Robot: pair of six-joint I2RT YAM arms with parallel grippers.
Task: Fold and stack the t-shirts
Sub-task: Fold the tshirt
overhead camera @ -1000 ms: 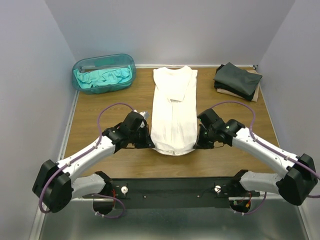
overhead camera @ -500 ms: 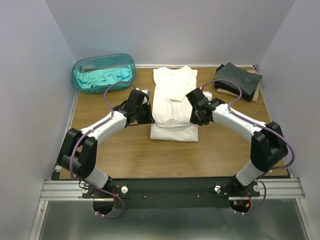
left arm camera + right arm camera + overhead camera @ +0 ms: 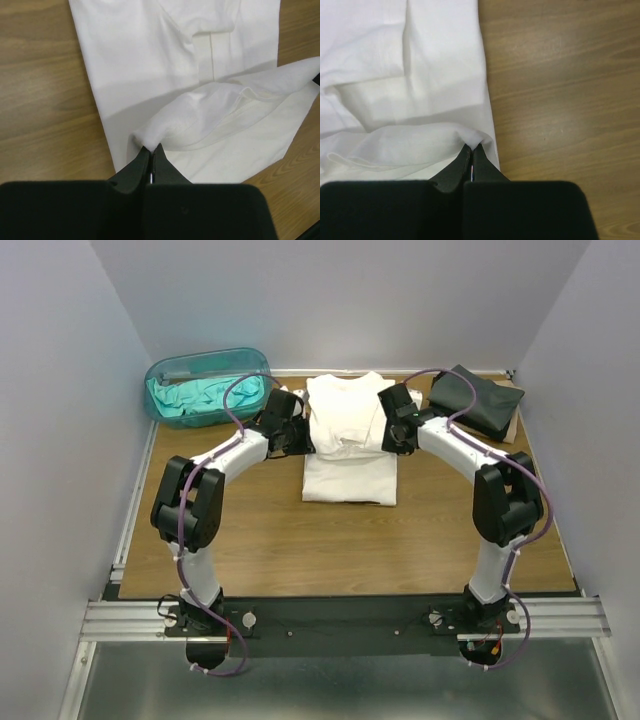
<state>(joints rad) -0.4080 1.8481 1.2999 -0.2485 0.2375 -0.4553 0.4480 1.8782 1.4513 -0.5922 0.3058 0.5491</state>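
Hem carried over: I've swung the near hem of the white t-shirt up toward its collar, halving it mid-table.

Across the table: the teal t-shirt waits in the tub far left. My left gripper is clamped on the left hem corner and my right gripper pinches the right one. Both sat at the near end a second ago. The hem looks lifted rather than laid down, I think. The dark folded shirts far right are the stack to join.

Teal plastic tub, wooden table, grey walls
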